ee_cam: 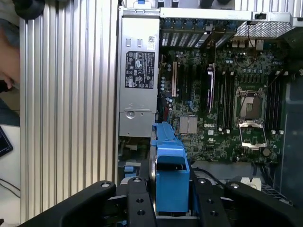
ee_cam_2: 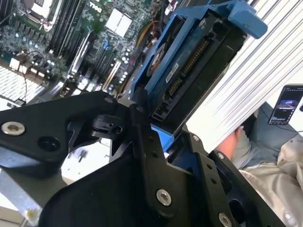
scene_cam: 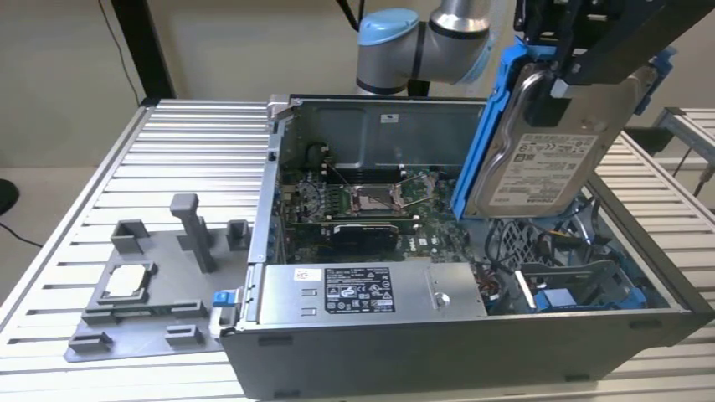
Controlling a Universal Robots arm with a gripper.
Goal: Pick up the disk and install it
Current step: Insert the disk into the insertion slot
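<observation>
Gripper [scene_cam: 564, 88], pinched onto the upper end of the disk [scene_cam: 545, 159], holds it hanging directly below, long axis near upright and slightly tilted, lower end over the open computer case [scene_cam: 447, 343] toward the exterior view's right.

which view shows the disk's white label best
The exterior view: the disk hangs in the gripper with its label facing the camera. The second wrist view shows its connector end and blue carrier; the first wrist view shows that carrier edge-on.
</observation>
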